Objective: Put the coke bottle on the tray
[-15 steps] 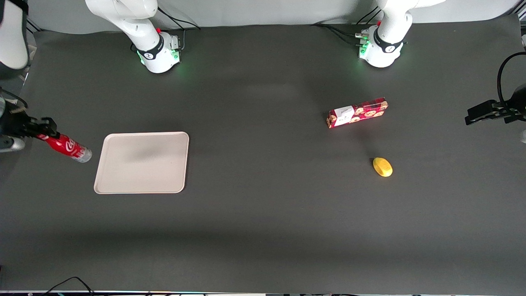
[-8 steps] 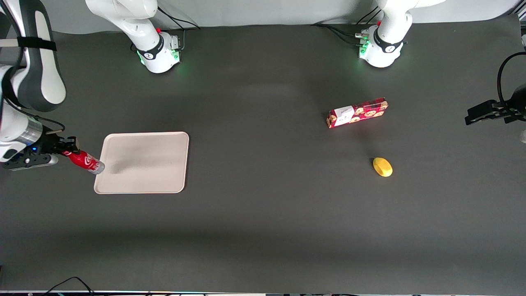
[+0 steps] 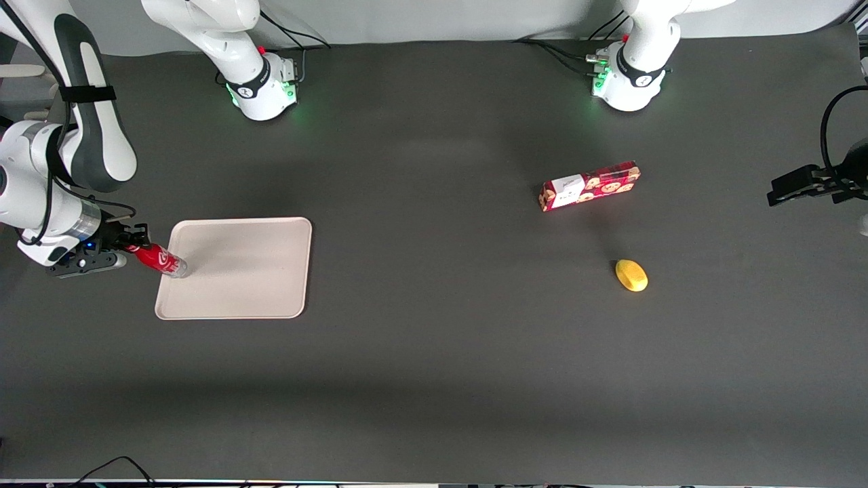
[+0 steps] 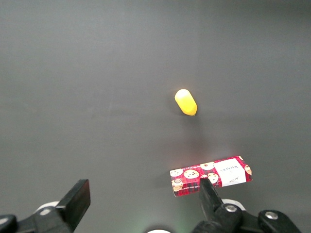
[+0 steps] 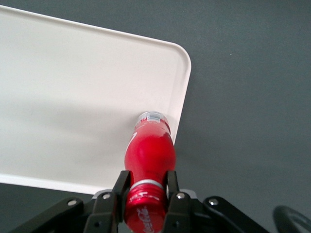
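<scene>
The coke bottle (image 3: 161, 261) is small, slim and red with a red cap and a clear base. My right gripper (image 3: 133, 245) is shut on its neck just below the cap and holds it tilted, base pointing toward the tray. The base hangs over the edge of the beige tray (image 3: 251, 271) that faces the working arm's end of the table. In the right wrist view the fingers (image 5: 171, 180) clamp the bottle (image 5: 149, 154) on both sides at the neck, and its base is over the tray (image 5: 73, 97) near a rounded corner.
A long red cookie box (image 3: 588, 185) and a yellow lemon-like object (image 3: 630, 275) lie toward the parked arm's end of the table; both also show in the left wrist view, the box (image 4: 211, 175) and the yellow object (image 4: 185, 102).
My right gripper has carried the bottle toward the tray. The bottle's base went from off the tray to over the tray's edge.
</scene>
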Motion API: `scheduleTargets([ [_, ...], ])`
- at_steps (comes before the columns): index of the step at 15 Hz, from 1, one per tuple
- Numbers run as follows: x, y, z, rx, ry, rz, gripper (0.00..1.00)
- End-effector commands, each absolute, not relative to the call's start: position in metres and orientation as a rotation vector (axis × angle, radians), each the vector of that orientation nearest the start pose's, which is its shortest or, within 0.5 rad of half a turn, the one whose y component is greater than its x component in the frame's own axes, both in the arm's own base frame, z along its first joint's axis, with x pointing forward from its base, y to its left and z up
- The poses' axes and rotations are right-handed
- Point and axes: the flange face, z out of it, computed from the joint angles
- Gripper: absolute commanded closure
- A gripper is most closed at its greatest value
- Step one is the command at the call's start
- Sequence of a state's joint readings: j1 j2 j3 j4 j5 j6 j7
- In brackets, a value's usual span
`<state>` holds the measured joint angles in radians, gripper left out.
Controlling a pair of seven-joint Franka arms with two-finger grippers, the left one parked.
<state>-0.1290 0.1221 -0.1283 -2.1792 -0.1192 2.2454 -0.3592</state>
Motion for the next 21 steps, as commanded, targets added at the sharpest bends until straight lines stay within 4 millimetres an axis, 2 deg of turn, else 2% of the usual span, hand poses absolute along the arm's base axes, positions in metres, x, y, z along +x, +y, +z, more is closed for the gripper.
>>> scheduleTargets([
  [1,0.528,-0.146,0.331,-3.223,-0.338,0.117,1.00],
  [4,0.529,-0.144,0.328,-3.221,-0.339,0.123,0.97],
  [6,0.531,-0.140,0.326,-3.216,-0.344,0.128,0.63],
  [7,0.531,-0.139,0.326,-3.215,-0.345,0.125,0.55],
  [10,0.533,-0.139,0.330,-3.218,-0.343,0.113,0.16],
  [11,0.533,-0.139,0.330,-3.218,-0.343,0.113,0.00],
  [13,0.534,-0.138,0.336,-3.223,-0.330,0.093,0.00],
  [15,0.539,-0.126,0.353,-3.228,-0.344,0.043,0.00],
  [17,0.544,-0.118,0.381,-3.240,-0.340,-0.040,0.00],
  [20,0.547,-0.096,0.433,-3.247,-0.245,-0.130,0.00],
  [21,0.552,-0.077,0.452,-3.235,-0.220,-0.107,0.00],
])
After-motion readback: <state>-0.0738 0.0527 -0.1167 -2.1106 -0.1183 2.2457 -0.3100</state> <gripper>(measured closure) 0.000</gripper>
